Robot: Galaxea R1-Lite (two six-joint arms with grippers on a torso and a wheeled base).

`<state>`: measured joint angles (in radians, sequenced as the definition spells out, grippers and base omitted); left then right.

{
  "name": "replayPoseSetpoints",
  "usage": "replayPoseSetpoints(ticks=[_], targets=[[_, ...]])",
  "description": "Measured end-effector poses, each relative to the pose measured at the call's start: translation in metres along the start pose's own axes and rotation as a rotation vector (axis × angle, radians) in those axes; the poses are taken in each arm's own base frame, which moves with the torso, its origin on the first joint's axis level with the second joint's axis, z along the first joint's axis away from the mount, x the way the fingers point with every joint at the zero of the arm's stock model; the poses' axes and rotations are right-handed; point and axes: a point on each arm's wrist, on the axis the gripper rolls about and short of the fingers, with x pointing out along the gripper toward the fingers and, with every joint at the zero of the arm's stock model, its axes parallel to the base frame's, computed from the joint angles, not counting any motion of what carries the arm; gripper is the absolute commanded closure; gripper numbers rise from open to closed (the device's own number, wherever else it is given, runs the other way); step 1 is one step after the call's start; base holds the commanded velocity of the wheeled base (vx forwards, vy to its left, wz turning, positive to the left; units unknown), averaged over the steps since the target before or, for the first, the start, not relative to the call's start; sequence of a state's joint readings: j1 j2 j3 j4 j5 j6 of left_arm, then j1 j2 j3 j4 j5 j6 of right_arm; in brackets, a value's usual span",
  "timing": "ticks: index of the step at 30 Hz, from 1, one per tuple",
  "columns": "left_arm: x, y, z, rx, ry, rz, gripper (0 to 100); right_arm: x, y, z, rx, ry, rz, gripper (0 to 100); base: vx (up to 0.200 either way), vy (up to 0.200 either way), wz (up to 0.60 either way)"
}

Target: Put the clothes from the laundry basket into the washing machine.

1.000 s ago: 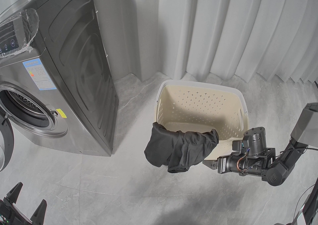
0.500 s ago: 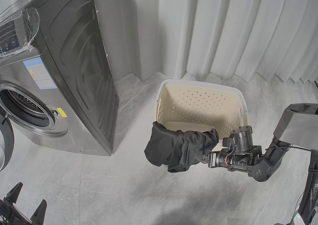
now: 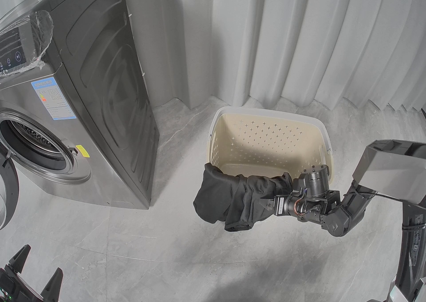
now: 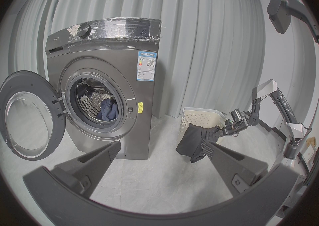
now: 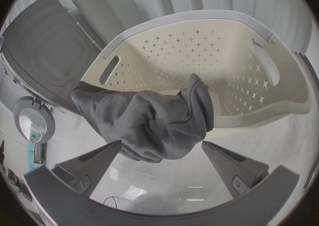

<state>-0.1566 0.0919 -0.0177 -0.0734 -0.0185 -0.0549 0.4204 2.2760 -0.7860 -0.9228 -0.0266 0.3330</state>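
Right gripper [image 3: 267,204] has slid in from beside the basket [image 3: 266,112] toward the garment [image 3: 235,200], and now sits at the garment's edge. Its fingers are spread wide, gripping nothing. In the right wrist view the gripper [image 5: 161,143] has one finger on each side of the garment's hanging lower fold. Garment, basket and left gripper [image 3: 39,267] have not shifted.

Garment is dark grey and bunched. It is draped over the basket's near rim at the corner toward the washer [image 3: 102,94], with part inside and the bulk hanging outside above the floor [image 3: 177,245]. Basket is cream with a grey rim and star cutouts.

Left gripper hangs low on the robot's left, well apart from the basket, fingers spread and holding nothing. From its wrist view it faces the washer front.

Washer door [image 4: 30,113] is swung fully open to the side, so the drum mouth is unblocked. A blue cloth [image 4: 108,110] lies inside the drum. A stretch of bare floor runs between basket and washer.

Floor is pale grey marble-look tile. White curtain [image 3: 288,27] hangs behind the basket and beside the washer.
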Motion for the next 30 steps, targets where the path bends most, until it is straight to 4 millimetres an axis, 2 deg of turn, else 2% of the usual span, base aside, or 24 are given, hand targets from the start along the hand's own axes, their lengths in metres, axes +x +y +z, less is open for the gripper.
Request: replayPoseSetpoints(ticks=[2,3,20,24,30], targets=[[0.0,0.0,0.0,0.001,0.0,-0.001,0,0.003,-0.001,0.0,0.002,-0.002,-0.003,0,0.0,0.0,0.0],[0.0,0.0,0.0,0.001,0.0,-0.001,0,0.004,-0.002,0.0,0.002,-0.002,-0.004,100,0.0,0.0,0.0],[0.0,0.0,0.0,0.001,0.0,-0.001,0,0.006,-0.004,0.004,0.007,-0.063,0.007,100,0.0,0.0,0.0],[0.0,0.0,0.0,0.002,0.0,-0.001,0,-0.004,-0.006,-0.003,0.0,-0.037,0.0,100,0.0,0.0,0.0],[0.0,0.0,0.0,0.001,0.0,-0.002,0,-0.029,-0.001,0.007,-0.004,-0.066,0.014,100,0.0,0.0,0.0]])
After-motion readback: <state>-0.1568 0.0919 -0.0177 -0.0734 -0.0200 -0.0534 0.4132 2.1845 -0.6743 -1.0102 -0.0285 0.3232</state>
